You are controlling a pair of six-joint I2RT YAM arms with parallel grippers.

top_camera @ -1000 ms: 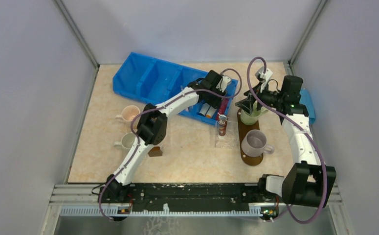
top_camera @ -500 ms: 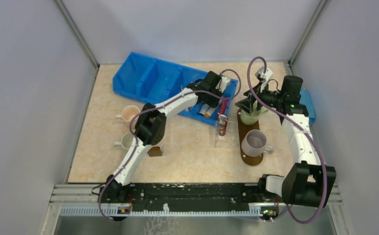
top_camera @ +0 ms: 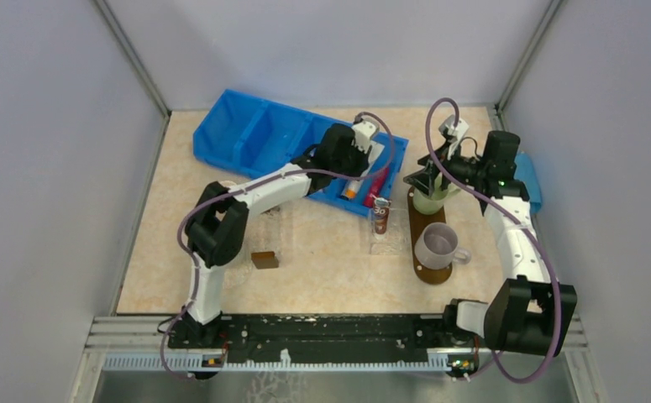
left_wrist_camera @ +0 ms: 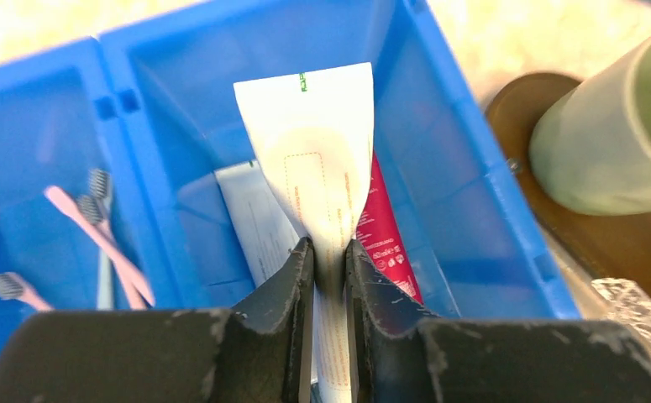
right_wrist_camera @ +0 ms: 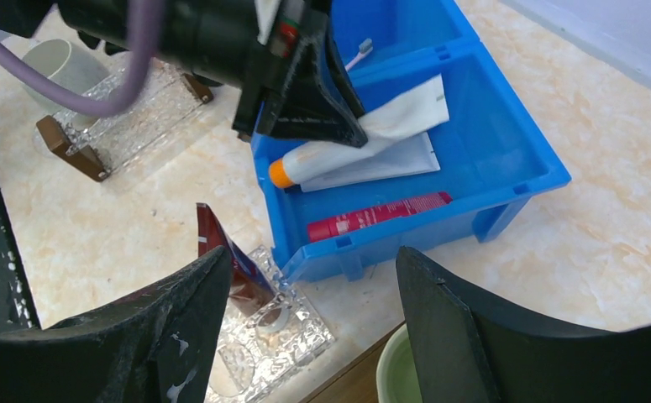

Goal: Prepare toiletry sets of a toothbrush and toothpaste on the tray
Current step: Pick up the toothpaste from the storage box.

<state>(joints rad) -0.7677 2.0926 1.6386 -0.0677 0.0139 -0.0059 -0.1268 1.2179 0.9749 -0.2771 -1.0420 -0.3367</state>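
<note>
My left gripper (left_wrist_camera: 328,248) is shut on a white toothpaste tube (left_wrist_camera: 326,159) with an orange cap (top_camera: 350,192), inside the right end compartment of the blue bin (top_camera: 254,134). A red tube (left_wrist_camera: 386,231) and another white tube (left_wrist_camera: 254,220) lie under it. Pink toothbrushes (left_wrist_camera: 95,239) lie in the neighbouring compartment. The dark brown oval tray (top_camera: 429,273) carries a green mug (top_camera: 427,201) and a grey mug (top_camera: 436,243). My right gripper (right_wrist_camera: 313,260) is open and empty above the green mug (right_wrist_camera: 397,374). A dark tube (top_camera: 380,217) stands in a clear holder (right_wrist_camera: 280,336).
A small brown block (top_camera: 264,259) lies on the table near the left arm. A second clear holder with brown ends (right_wrist_camera: 128,101) and a white mug (right_wrist_camera: 61,63) are at the left. A blue object (top_camera: 530,189) lies behind the right arm.
My left arm's elbow has swung left, covering the two left mugs. The left gripper has risen, and the white tube with its orange cap now shows below it. The right arm is still.
</note>
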